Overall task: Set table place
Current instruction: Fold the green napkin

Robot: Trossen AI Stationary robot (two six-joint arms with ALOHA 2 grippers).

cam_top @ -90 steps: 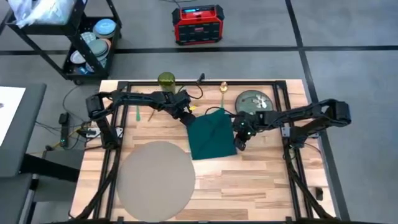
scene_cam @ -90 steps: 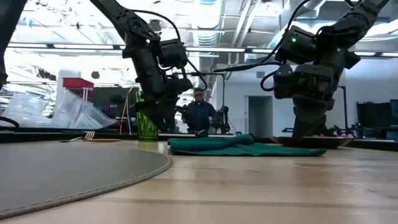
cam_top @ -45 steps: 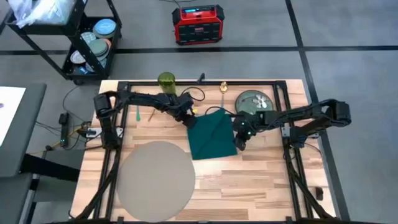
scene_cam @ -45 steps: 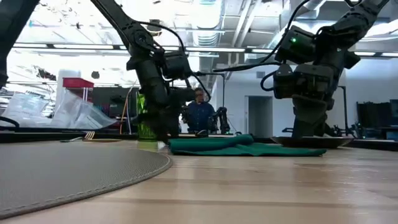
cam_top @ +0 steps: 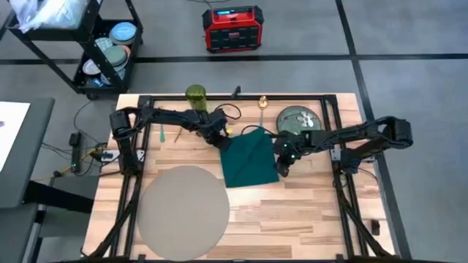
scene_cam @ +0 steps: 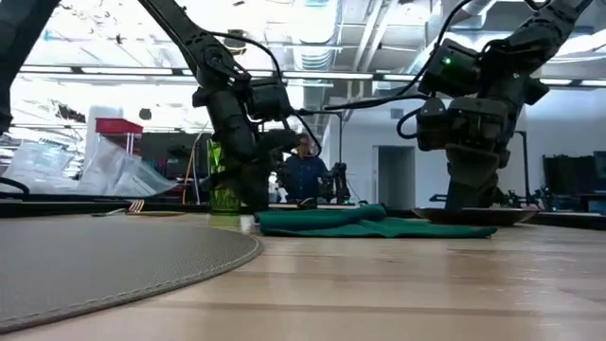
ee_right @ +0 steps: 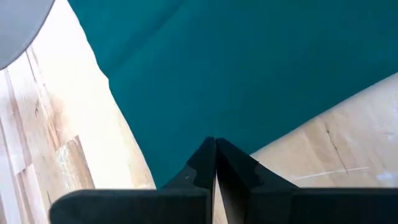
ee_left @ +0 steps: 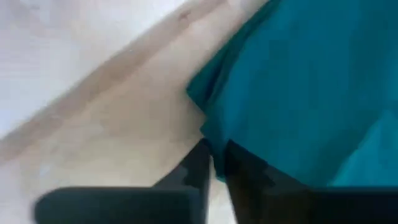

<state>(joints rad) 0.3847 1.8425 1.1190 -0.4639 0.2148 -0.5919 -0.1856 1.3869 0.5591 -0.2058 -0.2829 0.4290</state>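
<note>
A green cloth [cam_top: 248, 162] is lying by the plate [cam_top: 298, 119], with a green cup [cam_top: 195, 95], a gold spoon [cam_top: 262, 106] and a red box [cam_top: 232, 28] sitting beyond.

A lab or workshop: grey floor [cam_top: 409, 44], wheeled cart [cam_top: 102, 51], red power station [cam_top: 232, 29].

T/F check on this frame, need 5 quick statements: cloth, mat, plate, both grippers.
1. The green cloth lies on the round mat. False: it lies on bare table, apart from the mat.
2. The left gripper is at the cloth's far-left corner. True.
3. The right gripper hovers over the mat. False: it is at the cloth's right edge.
4. The floral plate sits off the mat, near the far right. True.
5. The green glass stands on the plate. False: it stands alone at the far edge.
</note>
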